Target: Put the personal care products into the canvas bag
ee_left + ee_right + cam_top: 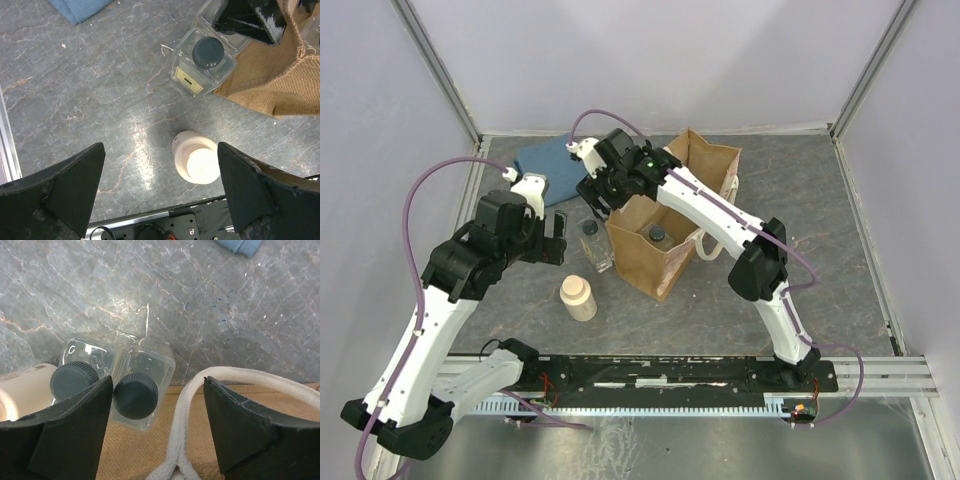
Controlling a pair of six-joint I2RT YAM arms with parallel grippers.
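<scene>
The tan canvas bag (670, 200) stands upright at mid-table, and a dark-capped clear bottle (657, 236) sits inside it. Two more clear square bottles (75, 380) (136, 394) stand against its left wall. My right gripper (157, 390) hovers open above that wall. One bottle cap lies by its left finger, and the bag's white handle (197, 390) runs between the jaws. The cream round bottle (197, 157) stands upright on the table. My left gripper (160, 170) hangs wide open over it. The bottle sits closer to the right finger.
A folded blue cloth (545, 157) lies at the back left of the grey table (820, 250). The black mounting rail (670, 375) runs along the near edge. White enclosure walls close in the back and both sides.
</scene>
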